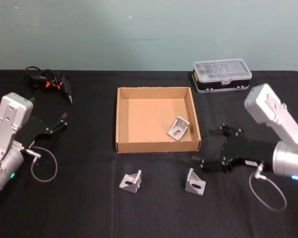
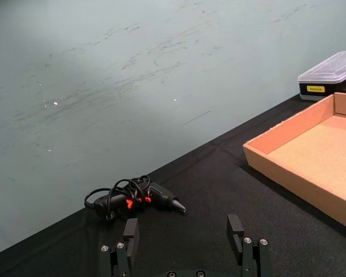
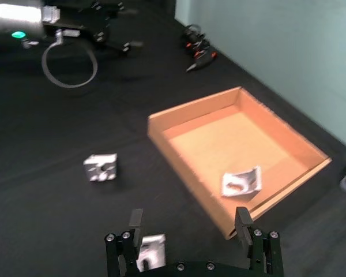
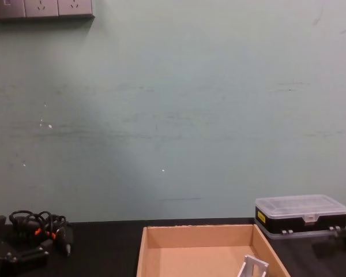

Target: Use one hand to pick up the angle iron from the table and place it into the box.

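- Head view: the right pincer (image 1: pixel 211 146) is held with its fingers apart and nothing between them. The nearest angle iron (image 1: pixel 195 182) lies on the table (image 1: pixel 79 213) just beside it, on the side away from the box (image 1: pixel 117 119). A second angle iron (image 1: pixel 131 180) lies farther off, and a third angle iron (image 1: pixel 179 128) already lies inside the box. The left pincer (image 1: pixel 59 124) is parked well apart from all of them.
- Left wrist view: the left pincer (image 2: pixel 183 231) is seen spread and empty, with a bundled tool (image 2: pixel 135 199) ahead of it.
- Right wrist view: the nearest angle iron (image 3: pixel 151 249) lies on the table below the right pincer (image 3: pixel 190 222), seen beside one finger, not centred in the gap. If the pincer is closed from here, it will close on air, above the piece. The box wall (image 3: pixel 177 164) stands close ahead and could be clipped if the lift is kept low.
- Chest view: the third angle iron (image 4: pixel 254 268) leans near the box's right wall, so a piece released over it may be tipped out of place.
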Robot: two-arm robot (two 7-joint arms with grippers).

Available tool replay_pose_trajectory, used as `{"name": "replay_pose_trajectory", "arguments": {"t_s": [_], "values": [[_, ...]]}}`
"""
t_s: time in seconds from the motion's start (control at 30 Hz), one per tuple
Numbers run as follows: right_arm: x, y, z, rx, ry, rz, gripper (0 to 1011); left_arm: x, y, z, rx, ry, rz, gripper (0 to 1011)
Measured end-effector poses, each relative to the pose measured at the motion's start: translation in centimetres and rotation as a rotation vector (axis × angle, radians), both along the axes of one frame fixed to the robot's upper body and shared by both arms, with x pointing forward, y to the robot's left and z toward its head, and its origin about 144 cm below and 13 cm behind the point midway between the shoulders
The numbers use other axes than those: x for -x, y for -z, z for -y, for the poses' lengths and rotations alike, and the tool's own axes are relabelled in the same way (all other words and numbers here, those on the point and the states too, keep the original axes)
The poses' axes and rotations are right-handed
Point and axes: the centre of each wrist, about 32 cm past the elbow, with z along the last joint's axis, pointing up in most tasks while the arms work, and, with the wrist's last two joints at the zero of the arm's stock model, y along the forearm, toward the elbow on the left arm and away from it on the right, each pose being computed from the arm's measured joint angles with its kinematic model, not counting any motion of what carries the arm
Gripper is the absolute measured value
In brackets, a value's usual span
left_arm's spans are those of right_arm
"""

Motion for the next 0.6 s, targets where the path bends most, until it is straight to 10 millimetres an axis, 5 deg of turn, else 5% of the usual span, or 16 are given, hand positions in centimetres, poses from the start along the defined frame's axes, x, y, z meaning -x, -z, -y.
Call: {"name": "replay_pose_trajectory", "arguments": {"t_s": [0.6], "values": [[1.7, 3.1, 0.1, 0.004, -0.044, -0.12, 1000, 0.0, 0.0, 0.0, 0.0, 0.0, 0.0, 1000]]}}
